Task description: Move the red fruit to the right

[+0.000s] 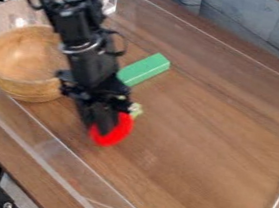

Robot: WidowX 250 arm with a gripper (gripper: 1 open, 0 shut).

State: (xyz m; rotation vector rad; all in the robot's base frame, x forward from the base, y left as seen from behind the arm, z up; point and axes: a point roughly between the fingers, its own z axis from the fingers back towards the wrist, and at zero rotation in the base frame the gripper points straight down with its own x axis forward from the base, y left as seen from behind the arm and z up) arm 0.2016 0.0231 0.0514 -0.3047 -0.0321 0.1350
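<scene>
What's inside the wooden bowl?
The bowl looks empty: only bare wood shows inside. The arm hides a little of its right edge, so that bit can't be checked.

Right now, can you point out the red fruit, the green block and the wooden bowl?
red fruit (114,132), camera view, on its red lower side below the gripper.
green block (144,70), camera view, middle of its top face.
wooden bowl (12,73), camera view, on its outer front wall.

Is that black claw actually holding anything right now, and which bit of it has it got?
Yes. The gripper is shut on the red fruit, pinching its upper part from above; the lower half shows below the fingers. The exact contact spot is hidden.
</scene>
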